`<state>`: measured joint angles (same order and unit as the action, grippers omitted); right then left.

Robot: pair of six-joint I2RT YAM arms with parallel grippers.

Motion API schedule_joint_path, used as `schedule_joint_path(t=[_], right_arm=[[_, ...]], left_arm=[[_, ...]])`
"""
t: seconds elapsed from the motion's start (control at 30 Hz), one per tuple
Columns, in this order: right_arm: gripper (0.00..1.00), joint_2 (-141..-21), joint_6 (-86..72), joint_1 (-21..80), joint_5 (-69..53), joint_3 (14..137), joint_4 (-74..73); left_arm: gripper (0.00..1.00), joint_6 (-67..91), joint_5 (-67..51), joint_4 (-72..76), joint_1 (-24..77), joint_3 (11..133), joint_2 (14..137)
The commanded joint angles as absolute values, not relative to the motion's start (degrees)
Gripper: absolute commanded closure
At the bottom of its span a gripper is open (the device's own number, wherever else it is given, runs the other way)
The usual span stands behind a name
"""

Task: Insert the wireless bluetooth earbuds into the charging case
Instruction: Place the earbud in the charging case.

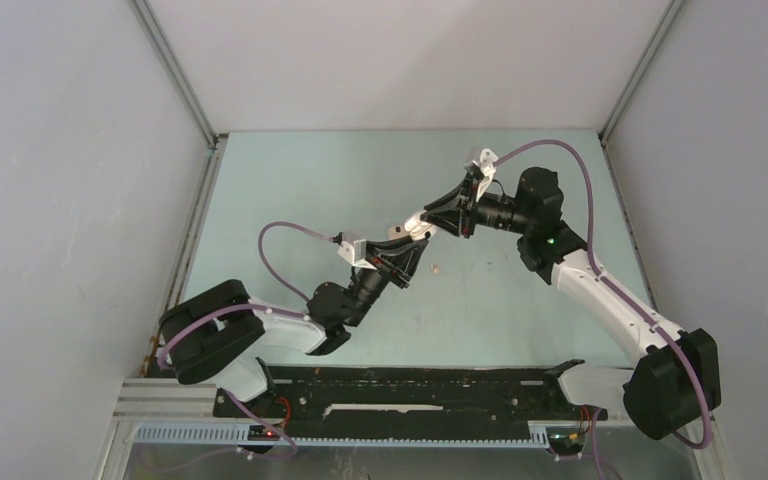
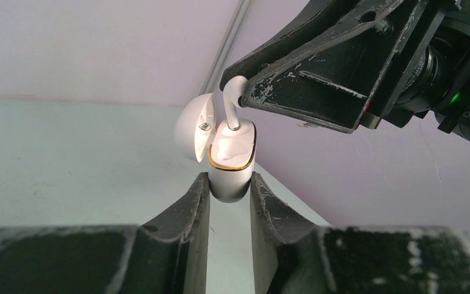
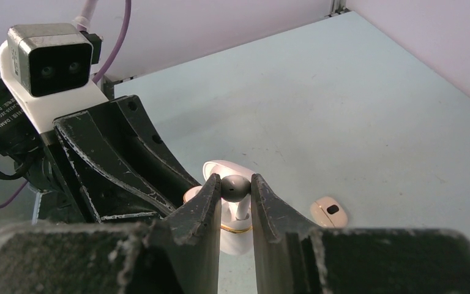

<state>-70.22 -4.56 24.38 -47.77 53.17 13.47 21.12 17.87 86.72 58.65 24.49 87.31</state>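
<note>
My left hand (image 2: 229, 191) is clenched on the charging case (image 2: 232, 160), its two black, scuffed fingers pressing the smooth rounded body from either side. The case is glossy white plastic with a thin gold rim around its mouth, held upright above the worktop (image 3: 343, 110). Its domed lid (image 2: 194, 127) is hinged open and tilted back to the left.

My right hand (image 3: 236, 184) is pinched on a white earbud (image 2: 231, 109), gripping it by the rounded head. From the right wrist view that head shows a dark grey, egg-shaped face between the fingertips. The bud's slim, straight stem points down into the open mouth of the case, and its lower end meets the white moulded insert inside the rim. I cannot tell whether it has seated in its socket.

A beige object (image 3: 328, 211) lies loose on the worktop below the two hands, a small pebble-like oval with a dark spot on top. The worktop is matte, pale green and flat.
</note>
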Motion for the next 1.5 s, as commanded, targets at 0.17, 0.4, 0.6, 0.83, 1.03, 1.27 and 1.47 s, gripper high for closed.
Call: schedule_joint_path(t=[0.17,0.4,0.6,0.83,1.03,1.27,1.47], right_arm=[[1.00,-69.7,-0.3,25.4,-47.7,53.0,13.6],[1.00,-69.3,-0.2,25.6,-48.5,53.0,12.8],[0.94,-69.4,1.2,25.7,-50.3,53.0,12.2],[0.86,-69.4,0.8,25.9,-49.8,53.0,12.0],[0.81,-69.6,0.3,25.8,-49.0,53.0,12.7],[0.86,-69.7,-0.9,25.0,-48.2,53.0,14.3],[0.93,-69.8,-1.8,24.0,-48.0,53.0,15.3]], left_arm=[[1.00,21.4,19.9,91.1,58.9,25.4,85.1],[1.00,21.0,20.3,91.1,58.6,25.3,84.7],[1.00,20.7,20.9,91.1,58.4,25.1,84.1],[1.00,20.7,20.9,91.2,58.3,24.8,84.2],[1.00,20.5,20.6,91.1,58.3,24.4,84.2],[1.00,20.3,20.1,91.2,58.3,24.2,84.6],[1.00,21.1,19.7,91.2,58.3,24.2,85.4]])
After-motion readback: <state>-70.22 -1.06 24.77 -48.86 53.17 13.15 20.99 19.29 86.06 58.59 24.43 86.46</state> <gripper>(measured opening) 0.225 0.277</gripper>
